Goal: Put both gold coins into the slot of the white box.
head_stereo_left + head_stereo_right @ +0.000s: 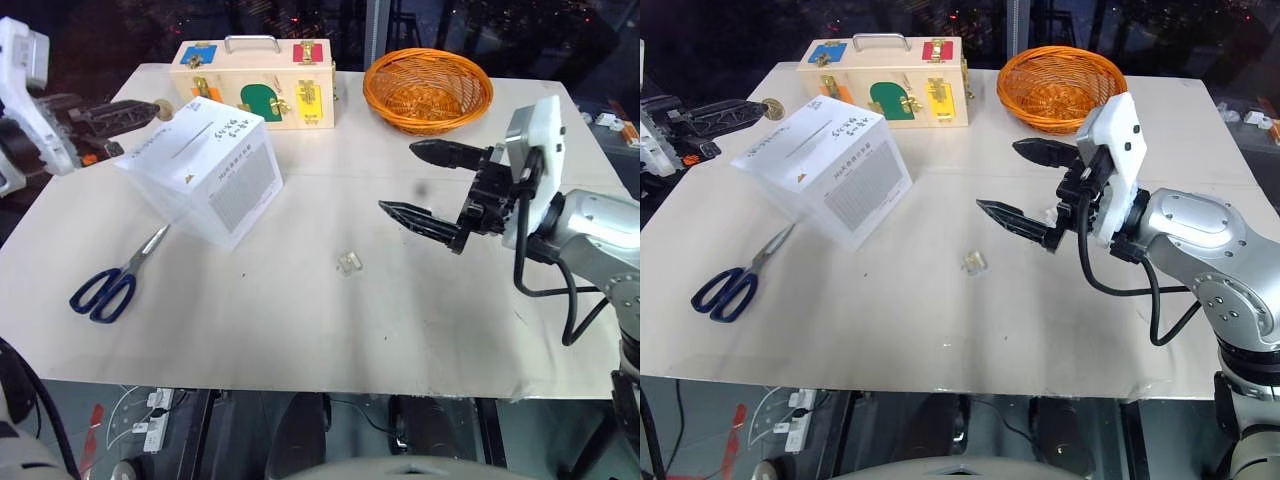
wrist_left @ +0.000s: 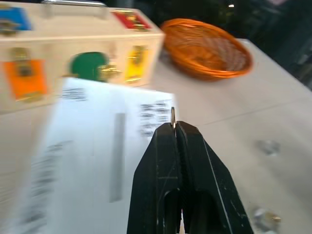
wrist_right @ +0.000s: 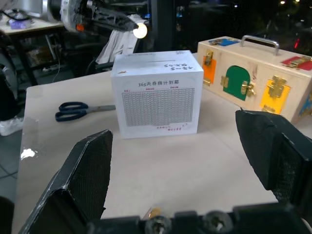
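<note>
Gold coin (image 1: pixel 163 107), a tiny, thin, rigid, slippery shiny disc best pinched edge-on, sits clamped in the left gripper (image 1: pixel 150 110) at upper left beside the white printed cardboard box (image 1: pixel 205 170); the right gripper (image 1: pixel 425 182) gapes empty at mid-right.

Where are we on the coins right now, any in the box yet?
I can't tell whether one has gone in. In hand: the left gripper is shut on a gold coin, beside the white box, not yet over its slot. The right gripper is open and empty. Left: drop this coin in.
</note>
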